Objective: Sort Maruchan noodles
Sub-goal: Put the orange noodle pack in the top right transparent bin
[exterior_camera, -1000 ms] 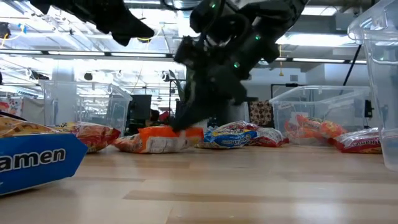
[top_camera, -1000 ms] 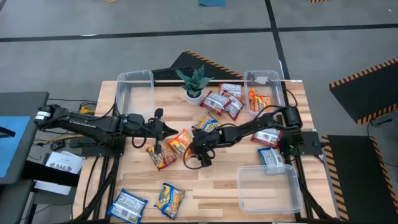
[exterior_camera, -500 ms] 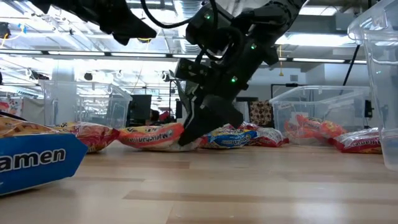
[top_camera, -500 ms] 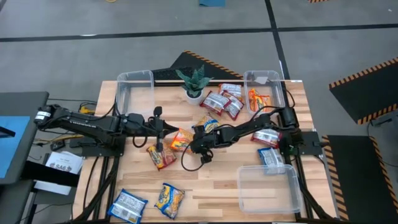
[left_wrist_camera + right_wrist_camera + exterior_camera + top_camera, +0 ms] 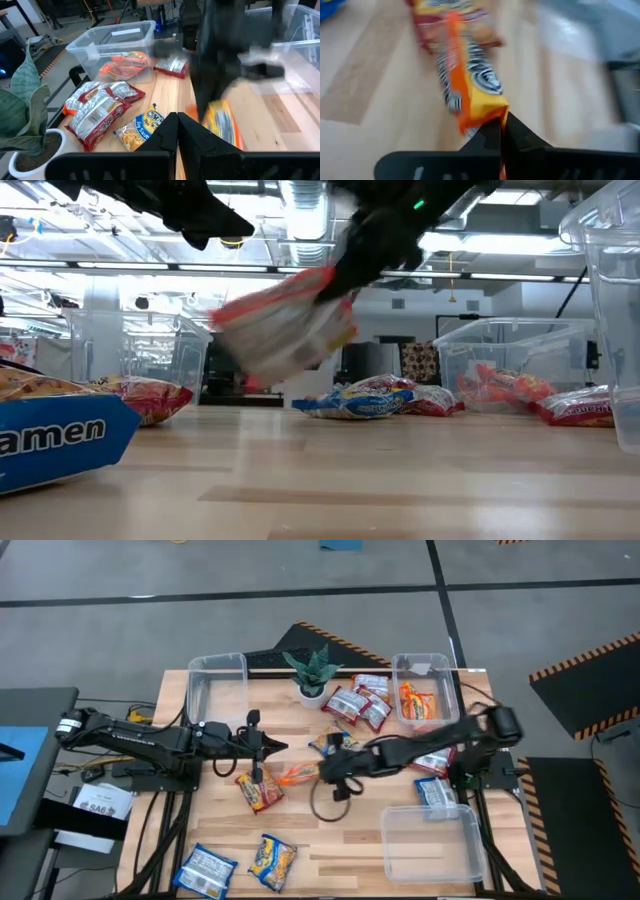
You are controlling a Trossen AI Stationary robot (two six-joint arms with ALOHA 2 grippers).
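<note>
An orange Maruchan noodle packet [image 5: 297, 775] hangs above the table's middle, with my right gripper [image 5: 322, 773] shut on it. My left gripper [image 5: 278, 747] hovers shut and empty just to the left of it. A red-and-yellow packet [image 5: 258, 790] lies flat below the left gripper. Red-and-white packets [image 5: 355, 702] lie at the far middle, and a yellow-and-blue one [image 5: 330, 743] lies beside the right arm. Two more packets [image 5: 272, 860] lie at the near left. Orange packets [image 5: 416, 700] sit in the far right bin. My right gripper pinches the orange packet by its end edge [image 5: 490, 116] between its two fingers [image 5: 512, 131]. The fingers come slanting down from the table's right. The packet [image 5: 285, 330] sticks out from them toward the left, turned on edge and tilted, clear of the table.
A clear bin [image 5: 217, 690] stands at the far left, one [image 5: 443, 668] at the far right, another [image 5: 430, 840] at the near right. A potted plant [image 5: 312, 675] stands at the far middle. A blue-and-white packet [image 5: 435, 790] and a red one [image 5: 432, 762] lie by the right arm's base.
My right gripper has shut on the orange packet's end, risen and drawn back a little toward the table's right edge. The packet, which lay flat on the table, is now lifted clear and turned on edge.
</note>
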